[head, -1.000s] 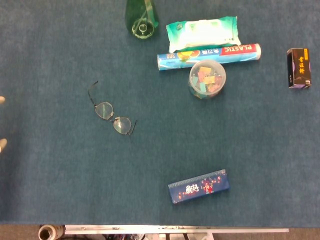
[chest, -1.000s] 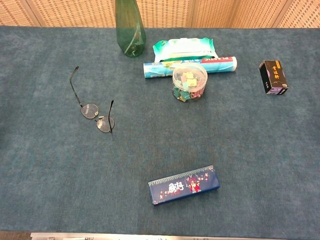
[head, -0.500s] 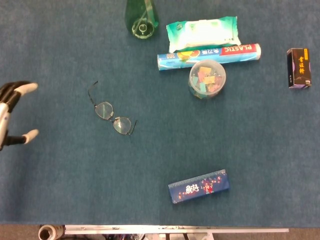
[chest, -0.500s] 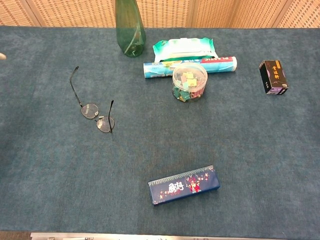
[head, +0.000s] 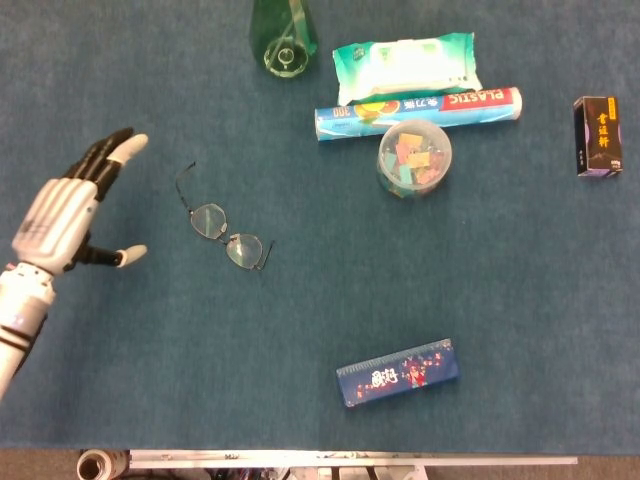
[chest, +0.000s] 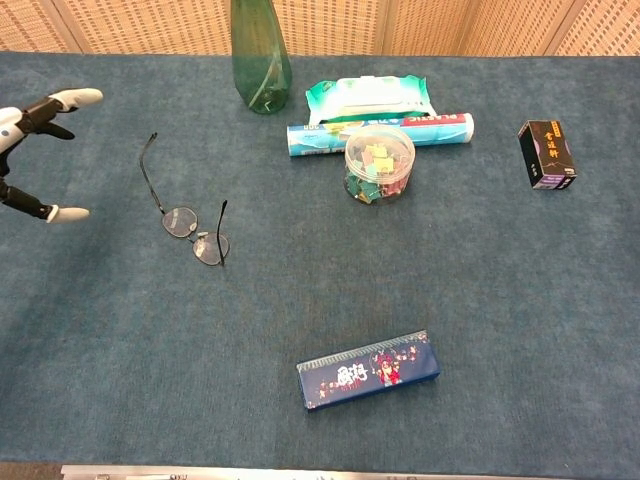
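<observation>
So the whole counter (head: 120, 400) is covered in dark blue felt-like cloth, which I'd guess is there to keep stuff from sliding around. Only one arm is showing, the left hand (head: 72, 212), hanging over the left side with fingers spread and thumb out, nothing in it, and pointed toward the glasses (head: 222, 226). Those lie just beside it but not touching, arms unfolded and lenses down flat, probably set that way so they're easy to pick up. No sign of the right hand in either camera. Along the back there's a tall green bottle (chest: 259, 52) standing upright, can't tell if anything's in it. Next to it is a pack of wet wipes (head: 405, 65) lying flat, lid side up, and right in front of it, touching, a long roll box of plastic wrap (head: 418, 110). A blue pencil case (head: 397, 373) sits alone near the front edge, closed, so no clue what's inside. Pressed up against the wrap box is a clear round tub (head: 414, 157) with its lid on, full of colorful binder clips, I think. Way off right, a small dark box (head: 597, 136) on its own, closed.
</observation>
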